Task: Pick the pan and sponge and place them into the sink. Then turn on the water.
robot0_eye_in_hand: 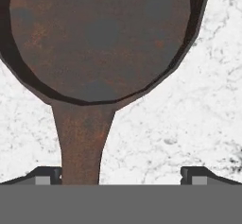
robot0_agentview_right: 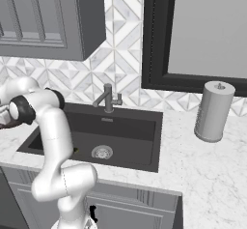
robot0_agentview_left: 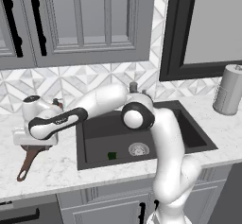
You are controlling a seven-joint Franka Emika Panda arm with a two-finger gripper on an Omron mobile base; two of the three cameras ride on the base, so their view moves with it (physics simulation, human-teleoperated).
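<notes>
**Handle off-centre between wide-open jaws**

The sink [robot0_agentview_left: 90, 133] fills the middle of the left base view, a dark basin let into the marble counter [robot0_agentview_left: 56, 171], with the faucet [robot0_agentview_right: 108, 97] at its back edge in the right base view. The sponge [robot0_agentview_left: 112, 155] already lies on the basin floor, lower centre, just left of the drain [robot0_agentview_left: 138, 149].

The pan [robot0_eye_in_hand: 99, 38] is not in the sink: it sits on the counter at the left of the left base view, mostly hidden under the hand, its brown handle [robot0_agentview_left: 27, 164] trailing toward the lower left of that frame.

In the hand view the pan's bowl takes the upper part of the frame and the handle runs straight down from it, long axis vertical in the picture.

The gripper [robot0_eye_in_hand: 120, 173] hangs over it, jaws spread fully apart and gripping nothing. The handle passes just inside the left finger [robot0_eye_in_hand: 47, 175] and well apart from the right one. I judge a closing grasp needs the hand shifted leftward in that frame to centre the handle.
</notes>
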